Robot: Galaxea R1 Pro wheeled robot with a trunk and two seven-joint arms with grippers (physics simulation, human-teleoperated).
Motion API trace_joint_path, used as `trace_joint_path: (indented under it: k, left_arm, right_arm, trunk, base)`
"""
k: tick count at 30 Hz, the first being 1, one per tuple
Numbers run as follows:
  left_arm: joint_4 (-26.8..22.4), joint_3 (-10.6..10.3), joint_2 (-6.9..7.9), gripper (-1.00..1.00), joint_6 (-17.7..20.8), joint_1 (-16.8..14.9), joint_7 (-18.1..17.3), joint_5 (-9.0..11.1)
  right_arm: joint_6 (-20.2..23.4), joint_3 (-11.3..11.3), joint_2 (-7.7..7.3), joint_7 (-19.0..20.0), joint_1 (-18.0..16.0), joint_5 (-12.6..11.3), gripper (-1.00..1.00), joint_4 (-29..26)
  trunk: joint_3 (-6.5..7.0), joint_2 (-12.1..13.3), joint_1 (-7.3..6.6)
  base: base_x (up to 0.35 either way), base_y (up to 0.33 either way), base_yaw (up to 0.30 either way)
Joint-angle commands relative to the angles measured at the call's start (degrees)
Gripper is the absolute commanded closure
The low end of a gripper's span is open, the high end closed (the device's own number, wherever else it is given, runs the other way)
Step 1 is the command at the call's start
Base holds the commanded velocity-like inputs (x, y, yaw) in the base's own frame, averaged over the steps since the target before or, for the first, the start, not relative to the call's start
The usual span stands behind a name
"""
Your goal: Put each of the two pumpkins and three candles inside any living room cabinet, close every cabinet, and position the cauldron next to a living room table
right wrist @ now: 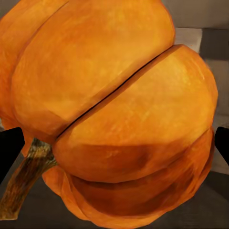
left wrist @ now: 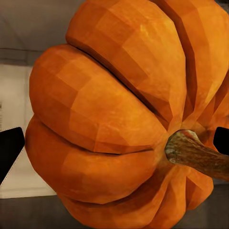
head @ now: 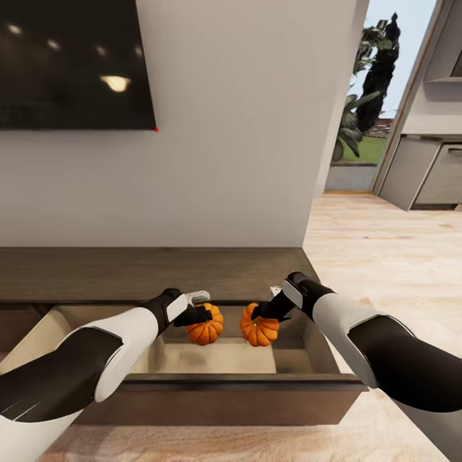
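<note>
Two orange ribbed pumpkins hang over the open drawer of the dark-brown cabinet (head: 154, 273). My left gripper (head: 204, 316) is shut on the left pumpkin (head: 206, 328), whose brown stem shows up close in the left wrist view on the pumpkin (left wrist: 114, 124). My right gripper (head: 262, 312) is shut on the right pumpkin (head: 260, 330), which appears large in the right wrist view as the pumpkin (right wrist: 114, 114), black fingertips (right wrist: 9, 148) at both sides. Both pumpkins are held just above the pale beige drawer floor (head: 212, 358), near its back wall. Candles, cauldron and table are out of view.
A black TV screen (head: 70, 64) hangs on the white wall above the cabinet. The drawer front (head: 218, 398) juts toward me. Light wood floor (head: 385, 256) runs right toward grey kitchen units (head: 430, 170) and a doorway with plants.
</note>
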Motion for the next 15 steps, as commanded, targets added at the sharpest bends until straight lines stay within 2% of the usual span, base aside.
trace_joint_path:
  k: [1,4,9,15]
  left_arm:
    - [0.05,-0.06,-0.02,1.0,-0.18,0.1,0.29,0.68]
    - [0.05,-0.07,-0.01,1.0,-0.48,0.27,0.29,0.39]
    - [0.04,-0.07,0.0,1.0,-1.49,0.31,0.31,0.19]
    - [0.33,-0.07,0.0,1.0,-3.79,0.4,0.29,-0.04]
  right_arm:
    - [0.12,0.41,-0.07,0.48,0.8,-0.2,1.0,0.37]
    - [-0.73,0.4,-0.13,0.48,2.05,-0.31,1.0,1.45]
    - [-5.97,0.4,-0.14,0.47,2.53,-0.26,1.0,2.81]
    - [-7.84,0.4,-0.14,0.48,2.59,-0.31,1.0,3.4]
  trunk:
    - [-0.14,-0.03,-0.02]
    - [-0.42,-0.03,-0.02]
    - [-0.87,-0.03,-0.02]
    - [-1.42,-0.03,-0.02]
  base:
    - [0.0,0.0,0.0]
    - [0.0,0.0,0.0]
    - [0.0,0.0,0.0]
    - [0.0,0.0,0.0]
